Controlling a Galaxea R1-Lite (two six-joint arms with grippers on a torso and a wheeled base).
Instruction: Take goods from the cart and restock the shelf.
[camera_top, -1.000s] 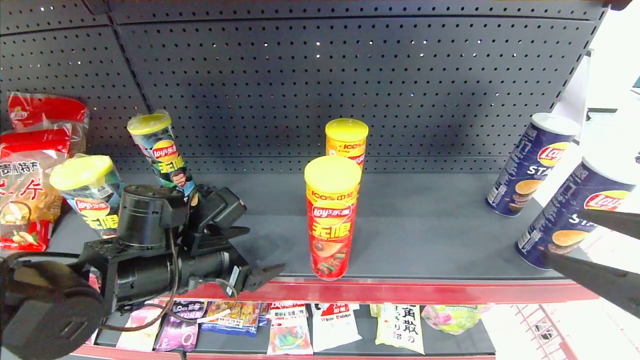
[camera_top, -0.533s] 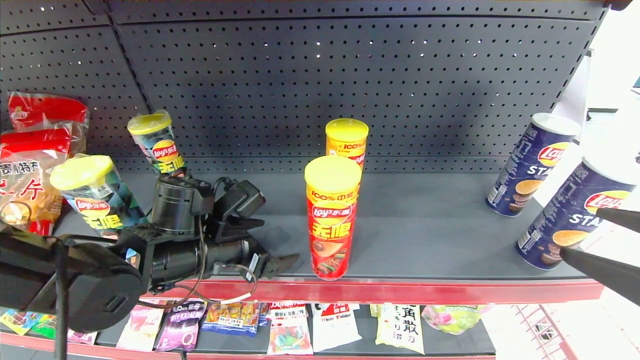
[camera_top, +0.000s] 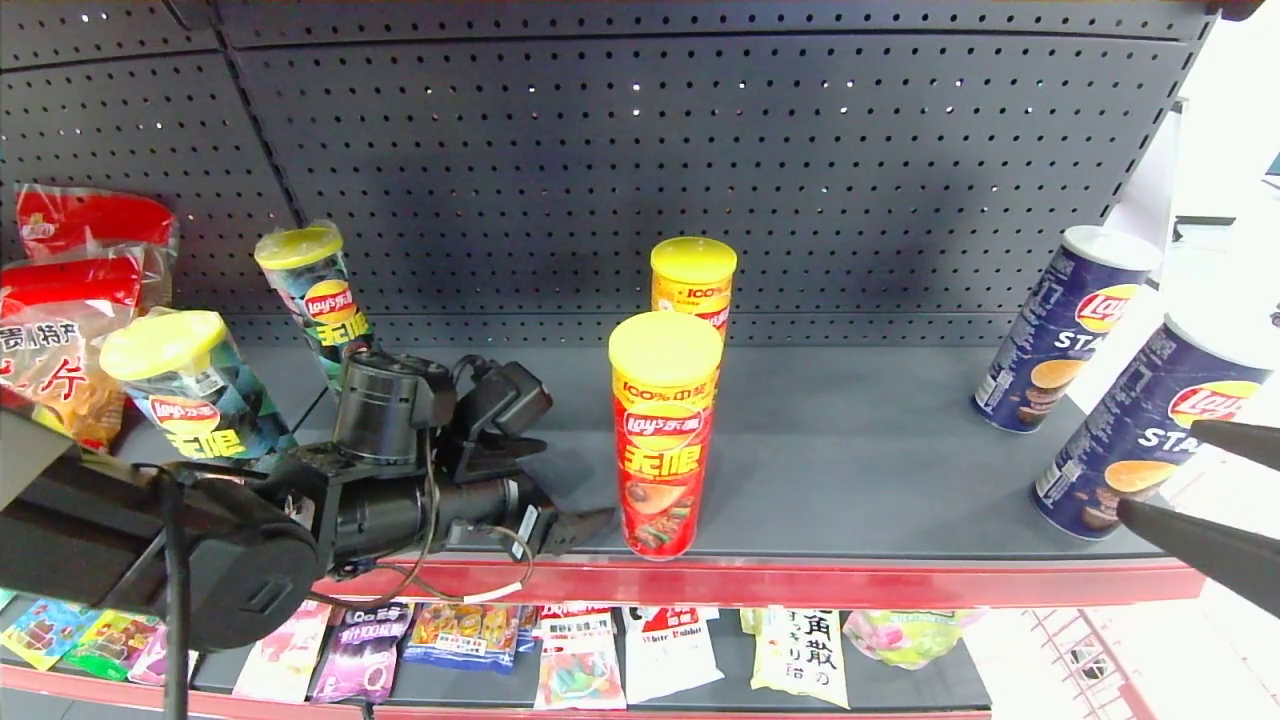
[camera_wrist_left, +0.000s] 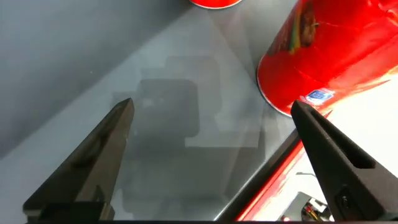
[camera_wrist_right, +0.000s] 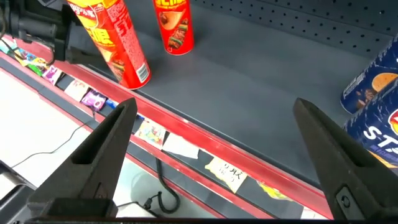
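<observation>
Two claws: both spread wide and empty, the left gripper (camera_wrist_left: 211, 107) and the right gripper (camera_wrist_right: 214, 106).
Landmark: front red can (camera_top: 662, 450), standing upright at the front edge of the shelf (camera_top: 850, 450), its base just behind the red lip (camera_top: 800, 582).
Left gripper: just beside the front red can on its left, low down by the base. The fingertips point toward the can without touching it, and the base sits beyond one fingertip rather than between the jaws.
Right gripper: well apart from the front red can, far off to its right, in front of the blue cans (camera_top: 1060, 330).
Other stock: a second red can (camera_top: 692, 280) directly behind the front one, and teal cans (camera_top: 185, 390) well to its left.
Long axis: vertical. The can is tall and narrow, so I'd guess a low sideways knock could tip it over the lip.
Nearer arm: the left, by far.
Stage: my guess is that this can is already shelved. With nothing held, the left claw would next stay by the can and nudge it a little to the right.
</observation>
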